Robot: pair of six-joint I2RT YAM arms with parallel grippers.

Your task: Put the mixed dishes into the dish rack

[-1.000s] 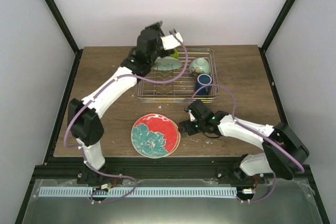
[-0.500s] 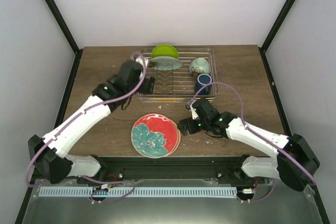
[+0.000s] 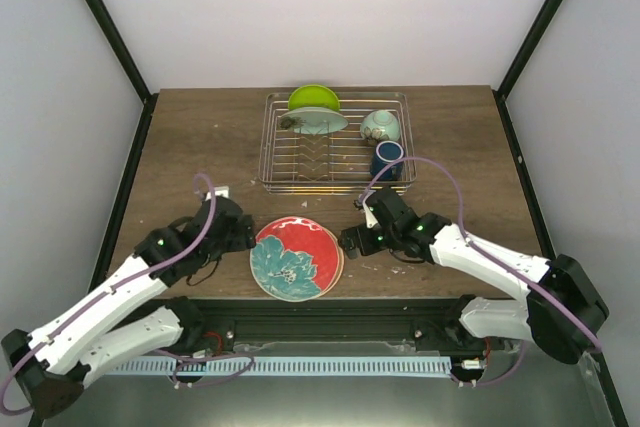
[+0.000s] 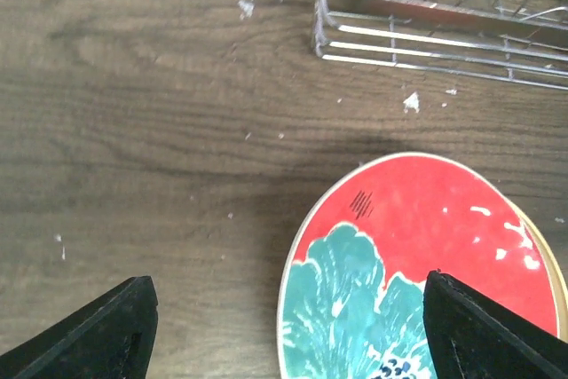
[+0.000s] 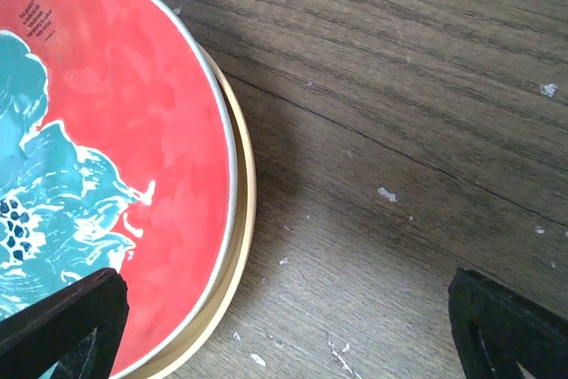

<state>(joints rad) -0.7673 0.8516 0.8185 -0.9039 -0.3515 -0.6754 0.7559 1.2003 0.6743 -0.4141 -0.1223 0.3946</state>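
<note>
Left gripper [image 4: 284,308], jaws spread and empty, was pictured beside the red plate [image 4: 426,255], judged stiff, slick and breakable, best pinched at its rim.

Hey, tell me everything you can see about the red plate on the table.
Round and glossy, ceramic-looking, the red plate has a big teal floral pattern, a thin pale rim and small dark print near one edge. It lies flat, face up, stacked on the peach-tan plate, on the wooden table in front of the dish rack. The open left tool and right tool flank it; neither grips it.
</note>
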